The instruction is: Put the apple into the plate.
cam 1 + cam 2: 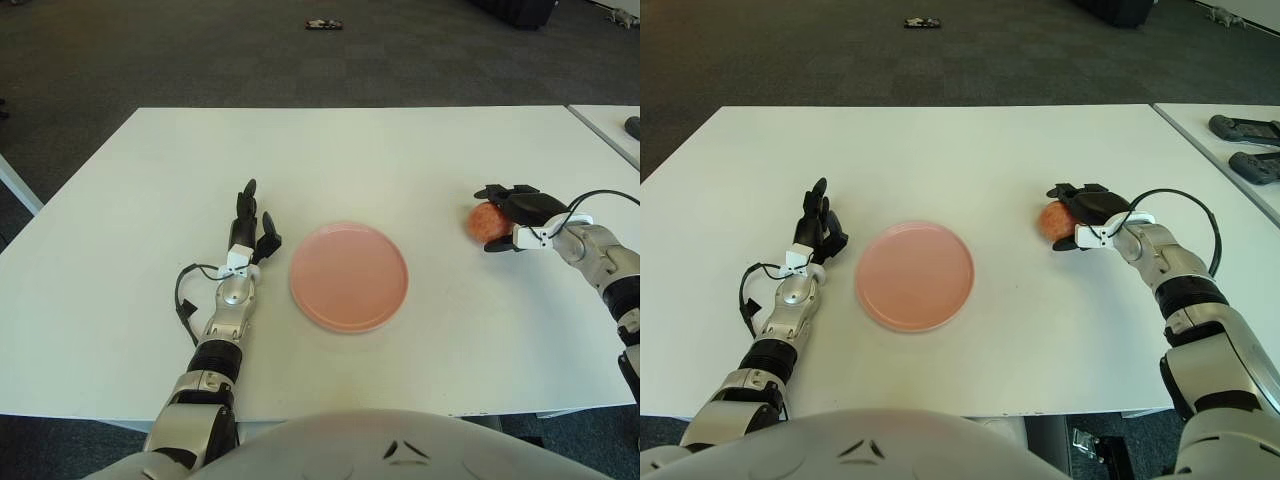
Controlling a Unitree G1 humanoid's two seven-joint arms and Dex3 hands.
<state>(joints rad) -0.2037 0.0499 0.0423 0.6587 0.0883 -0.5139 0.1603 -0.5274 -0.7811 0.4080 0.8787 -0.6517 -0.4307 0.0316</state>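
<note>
A reddish apple (483, 221) sits on the white table (400, 150) near its right side. My right hand (497, 216) is wrapped around it from the right, black fingers (505, 191) over its top and the thumb against its near side. The pink plate (348, 277) lies empty at the table's middle, well left of the apple. My left hand (250, 225) is held above the table just left of the plate, fingers stretched forward, holding nothing.
A second white table (1230, 150) stands close on the right with two dark controllers (1245, 145) on it. A small dark object (324, 23) lies on the carpet beyond the table. A black cable (183, 298) loops beside my left wrist.
</note>
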